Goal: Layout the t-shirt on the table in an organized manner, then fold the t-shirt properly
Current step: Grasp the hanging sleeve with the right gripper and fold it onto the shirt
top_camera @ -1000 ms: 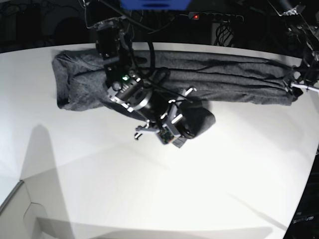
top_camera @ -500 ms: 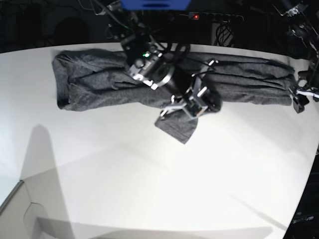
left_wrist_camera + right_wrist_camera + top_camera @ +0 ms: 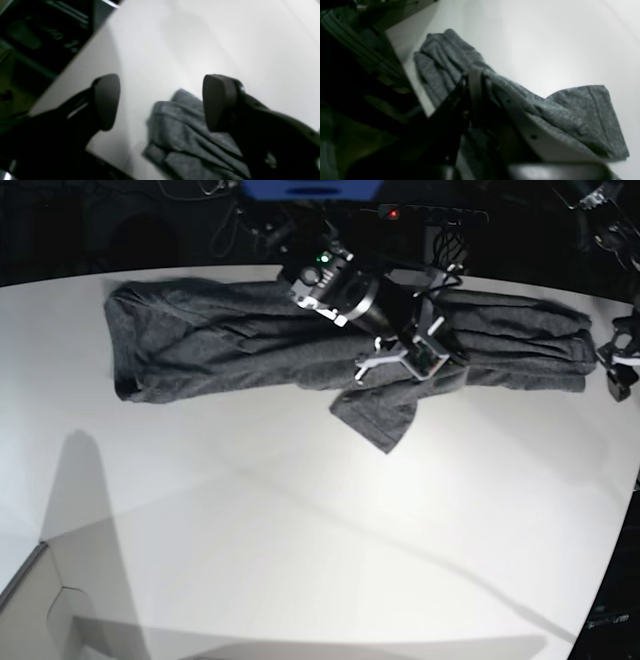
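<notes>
The dark-grey t-shirt (image 3: 200, 345) lies as a long wrinkled band along the far side of the white table (image 3: 300, 530). My right gripper (image 3: 415, 360) is over its middle, shut on a fold of the shirt. A sleeve flap (image 3: 380, 415) hangs down from it toward the near side. In the right wrist view the gripper (image 3: 477, 85) pinches the fabric (image 3: 582, 117) above the table (image 3: 545, 37). My left gripper (image 3: 612, 375) is open and empty at the shirt's right end. In the left wrist view its fingers (image 3: 107, 100) are spread above the shirt's end (image 3: 180, 130).
Dark equipment and cables stand behind the table's far edge, with a blue object (image 3: 310, 188) and a power strip with a red light (image 3: 395, 213). The table's edge drops off at the near left (image 3: 30, 580) and at the right, by my left gripper.
My right arm has swung up and to the right toward the far edge, carrying the shirt fold with it. The sleeve flap now hangs out below. My left gripper has edged slightly to the right.
</notes>
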